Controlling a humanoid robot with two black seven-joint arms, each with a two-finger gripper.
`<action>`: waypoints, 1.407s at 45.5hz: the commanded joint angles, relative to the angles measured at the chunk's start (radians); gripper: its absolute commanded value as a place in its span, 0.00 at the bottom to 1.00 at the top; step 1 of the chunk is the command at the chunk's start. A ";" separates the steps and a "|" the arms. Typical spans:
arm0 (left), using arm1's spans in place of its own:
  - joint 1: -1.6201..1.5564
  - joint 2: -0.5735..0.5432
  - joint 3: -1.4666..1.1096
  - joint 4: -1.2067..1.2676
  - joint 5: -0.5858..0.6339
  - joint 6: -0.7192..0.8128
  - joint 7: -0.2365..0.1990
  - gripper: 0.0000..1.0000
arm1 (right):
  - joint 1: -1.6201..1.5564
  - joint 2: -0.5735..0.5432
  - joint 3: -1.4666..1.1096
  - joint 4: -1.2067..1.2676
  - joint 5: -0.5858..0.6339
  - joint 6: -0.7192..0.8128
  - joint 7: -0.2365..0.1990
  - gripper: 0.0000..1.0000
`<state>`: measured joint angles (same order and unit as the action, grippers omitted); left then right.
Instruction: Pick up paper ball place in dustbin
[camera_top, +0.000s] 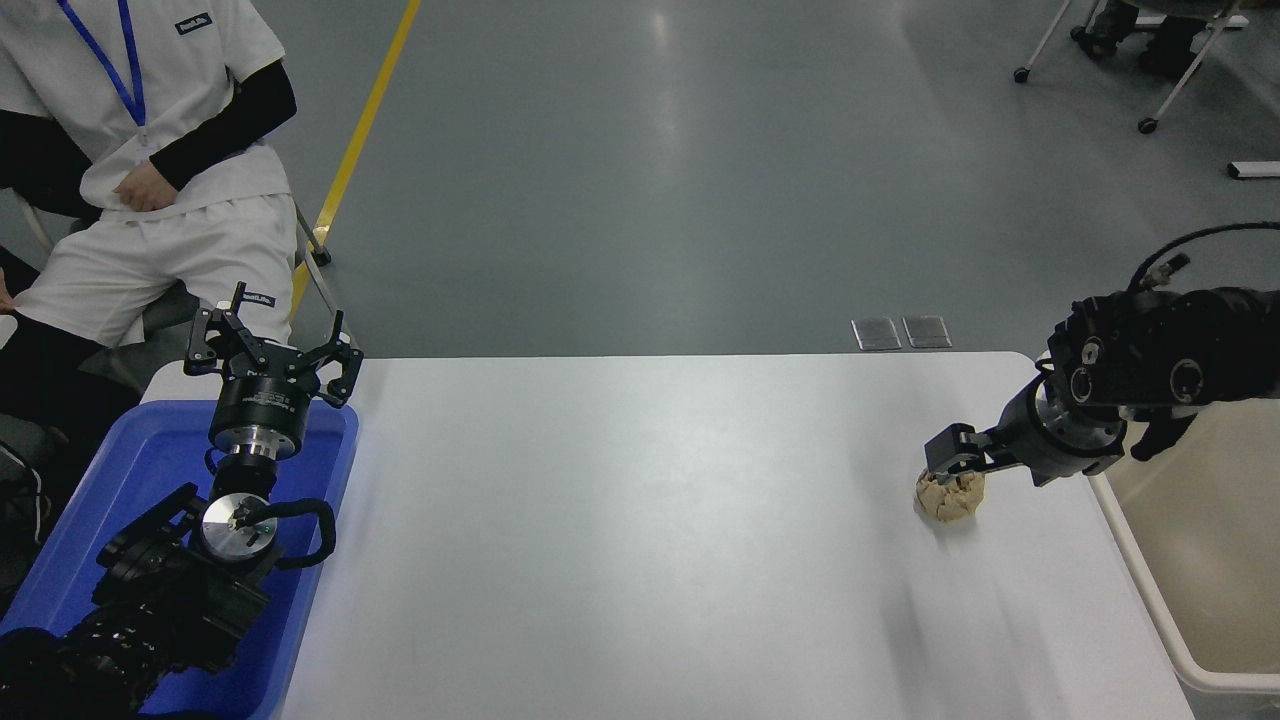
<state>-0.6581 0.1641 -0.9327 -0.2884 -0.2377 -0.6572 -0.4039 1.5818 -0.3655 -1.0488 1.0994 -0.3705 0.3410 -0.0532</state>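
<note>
Paper ball (950, 496): one, tan and creased, on the white table (640, 540) near its right edge, toward the far right corner; just left of the dustbin, not touching it.
Right gripper (955, 468): low over the ball's far upper side, black fingers (948, 452) open above the paper, not touching it; only one finger block shows clearly, but they do not pinch the ball. Ball rests on the table.
Right arm (1150, 370): enters from the right edge, crosses above the dustbin's far left corner, wrist angled down and left toward the ball.
Dustbin (1135, 560): one, beige tub with thick off-white rim, at the table's right edge; cut off by the frame on the right; the inside that shows is bare.
Left gripper (272, 352): parked at the table's far left corner, above the blue tub (310, 560); thin fingers spread wide, holding nothing.
Blue tub: one, bright blue, along the table's left edge, left arm lying over it.
Table surface: plain white, matte, rounded far corners; faint shadow under the ball.
Room: grey glossy floor, one yellow line (365, 130) running away at upper left, two small floor plates (900, 333) beyond the far edge, wheeled chair legs (1140, 50) at upper right.
Person (150, 180): one, seated past the far left corner, white clothing, dark sleeves, blue lanyard, hands at lap.
</note>
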 joint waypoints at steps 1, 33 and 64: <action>0.000 0.000 0.000 0.002 0.000 0.001 0.001 0.99 | -0.098 0.003 0.072 -0.115 -0.031 -0.045 -0.001 1.00; 0.000 0.000 0.000 0.000 0.000 -0.001 -0.001 0.99 | -0.321 0.066 0.138 -0.363 -0.031 -0.155 -0.001 1.00; 0.000 0.000 0.000 0.000 0.000 -0.001 -0.001 0.99 | -0.459 0.111 0.208 -0.507 -0.031 -0.178 -0.001 1.00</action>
<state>-0.6581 0.1641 -0.9327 -0.2882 -0.2378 -0.6582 -0.4040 1.1589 -0.2669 -0.8472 0.6275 -0.4033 0.1727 -0.0538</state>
